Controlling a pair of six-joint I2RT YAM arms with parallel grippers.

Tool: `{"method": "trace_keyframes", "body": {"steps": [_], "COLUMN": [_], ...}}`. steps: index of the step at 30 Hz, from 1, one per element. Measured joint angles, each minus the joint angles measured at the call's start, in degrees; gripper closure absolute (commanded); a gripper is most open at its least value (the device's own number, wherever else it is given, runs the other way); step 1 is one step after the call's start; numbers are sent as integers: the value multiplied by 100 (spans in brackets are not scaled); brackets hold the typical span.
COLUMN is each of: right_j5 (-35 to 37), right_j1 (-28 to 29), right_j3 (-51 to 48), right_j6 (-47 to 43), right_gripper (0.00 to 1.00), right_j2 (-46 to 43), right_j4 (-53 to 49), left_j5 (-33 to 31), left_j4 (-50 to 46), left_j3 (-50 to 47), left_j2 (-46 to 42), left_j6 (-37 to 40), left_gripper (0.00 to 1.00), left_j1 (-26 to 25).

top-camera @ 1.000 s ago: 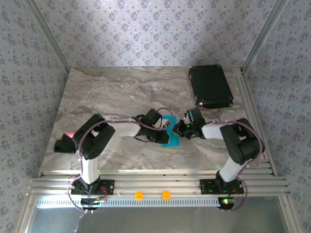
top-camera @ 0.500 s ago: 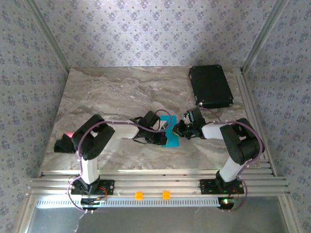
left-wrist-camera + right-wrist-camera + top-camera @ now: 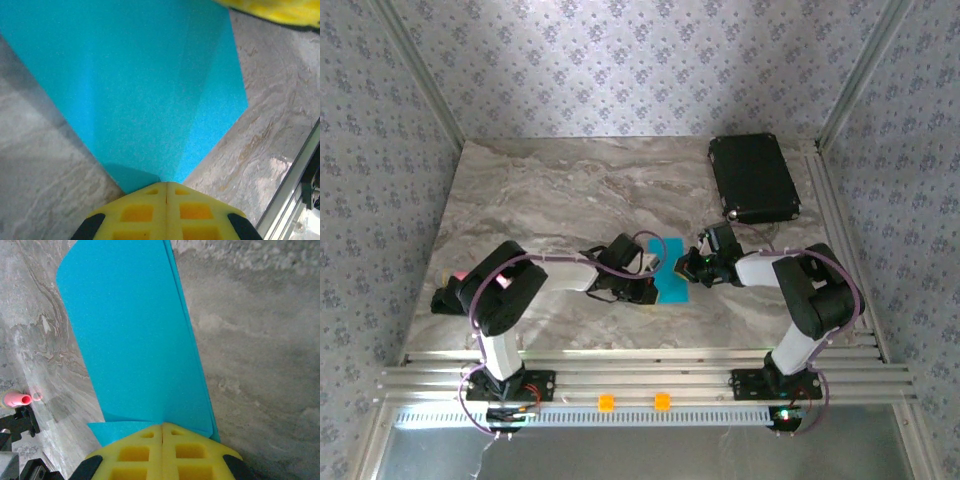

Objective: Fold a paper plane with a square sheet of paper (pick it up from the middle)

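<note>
The left gripper (image 3: pixel 166 184) has its yellow pads pressed flat together, and a pointed corner of the blue paper (image 3: pixel 150 90) runs right into the seam between them, so it looks pinched there. The right gripper (image 3: pixel 163 426) is pressed together the same way partway along the right side, where the stacked edges of the folded layers disappear under its tips.

What worries me is the two arms pulling against each other. The paper is thin, and with a corner and a side clamped, any drift apart could tear it or drag a crease out of line. If one pinch has caught only the top layer, the fold could spring open when that arm moves. The corner grip on the left looks the shallower one, and I'd guess it slips first.

From above, the paper (image 3: pixel 672 276) lies flat on the marble table (image 3: pixel 540 190), on the near side of the black case (image 3: pixel 753 178) and a little to its left, well apart from it. It stretches between the left gripper (image 3: pixel 653 283) and the right gripper (image 3: pixel 688 267), touching both.
</note>
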Motion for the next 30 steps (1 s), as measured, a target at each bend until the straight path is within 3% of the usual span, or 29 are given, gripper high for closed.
{"method": "trace_keyframes", "body": {"steps": [14, 23, 30], "right_j5": [-2, -2, -4], "right_j1": [0, 0, 0], "right_j3": [0, 0, 0], "right_j6": [0, 2, 2], "right_gripper": [100, 100, 100], "right_j2": [0, 0, 0], "right_j4": [2, 2, 4], "left_j5": [15, 131, 144], "left_j4": [-22, -7, -42], "left_j3": [-83, 1036, 1049], "left_j2": [-813, 302, 791], "left_j6": [-153, -140, -85], "left_gripper": [96, 98, 99], "left_j1": [35, 188, 188]}}
